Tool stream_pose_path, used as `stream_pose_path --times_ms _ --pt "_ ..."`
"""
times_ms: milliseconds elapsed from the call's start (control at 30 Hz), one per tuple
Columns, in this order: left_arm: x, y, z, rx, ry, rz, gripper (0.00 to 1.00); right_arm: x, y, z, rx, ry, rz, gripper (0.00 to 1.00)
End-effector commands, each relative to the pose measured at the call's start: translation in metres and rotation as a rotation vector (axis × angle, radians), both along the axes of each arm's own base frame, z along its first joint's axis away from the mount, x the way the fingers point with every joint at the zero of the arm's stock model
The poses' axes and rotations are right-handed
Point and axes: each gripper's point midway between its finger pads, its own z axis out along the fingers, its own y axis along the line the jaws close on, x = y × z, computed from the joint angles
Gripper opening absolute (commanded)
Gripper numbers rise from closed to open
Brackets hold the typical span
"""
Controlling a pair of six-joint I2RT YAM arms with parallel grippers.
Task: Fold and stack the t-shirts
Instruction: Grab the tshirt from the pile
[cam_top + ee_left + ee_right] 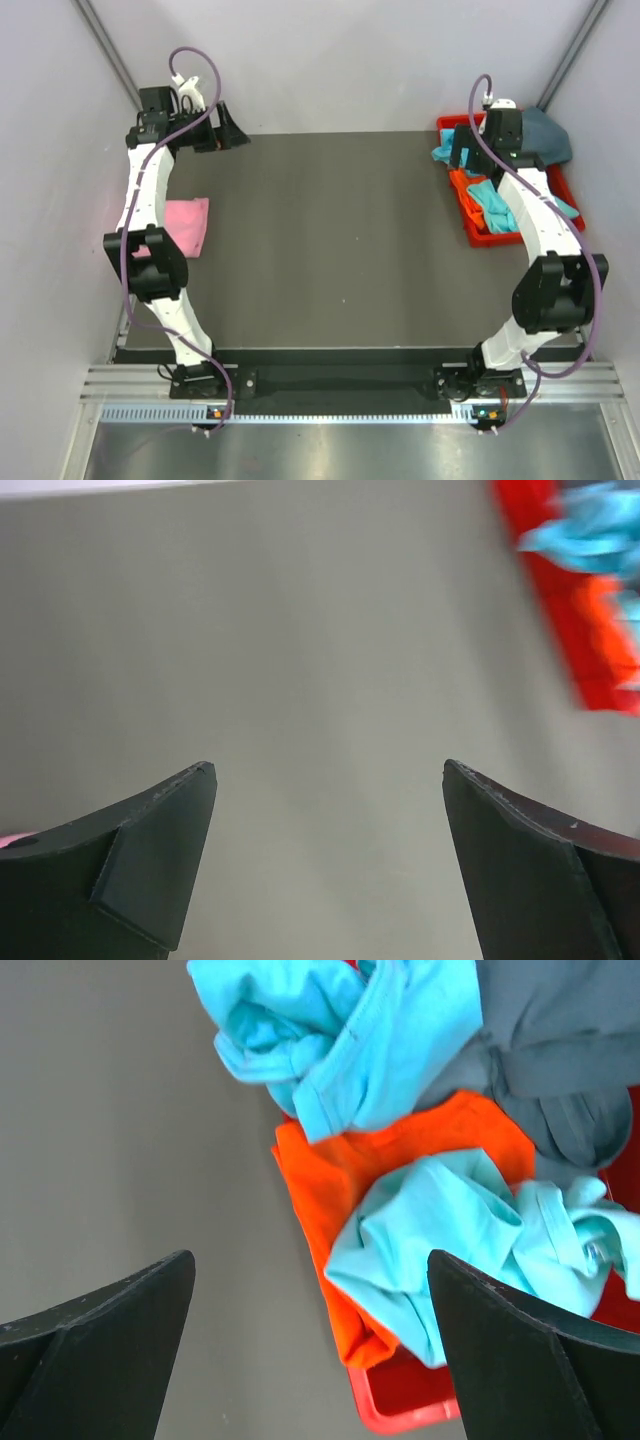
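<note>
A folded pink t-shirt (186, 224) lies flat at the left edge of the table, beside my left arm. The other t-shirts sit crumpled in a red bin (470, 230) at the far right: a teal one (440, 1235), an orange one (400, 1150) under it, a light blue one (340, 1030) and a dark grey-blue one (560, 1040). My right gripper (310, 1255) hangs open above the bin's left edge, holding nothing. At the table's far left corner my left gripper (228, 126) stands open and empty over bare table (320, 660).
The red bin (410, 1405) stands close to the right wall, with cloth spilling over its far rim. White walls close in the table on the left, back and right. The dark table top (340, 240) lies between the two arms.
</note>
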Motion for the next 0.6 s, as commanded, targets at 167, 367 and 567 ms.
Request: stream_pose_path --times_ms 167,367,567 --pt "0.03 0.072 0.007 0.607 -0.144 0.271 0.99 0.046 -0.009 0.04 -0.048 -0.114 0.008 1.0" --pt "0.024 0.068 0.009 0.653 -0.149 0.244 0.99 0.074 -0.035 0.05 -0.065 -0.12 -0.043 1.0" --pt "0.015 0.043 -0.007 0.542 -0.083 0.144 0.98 0.082 -0.053 0.038 -0.133 -0.083 -0.055 1.0"
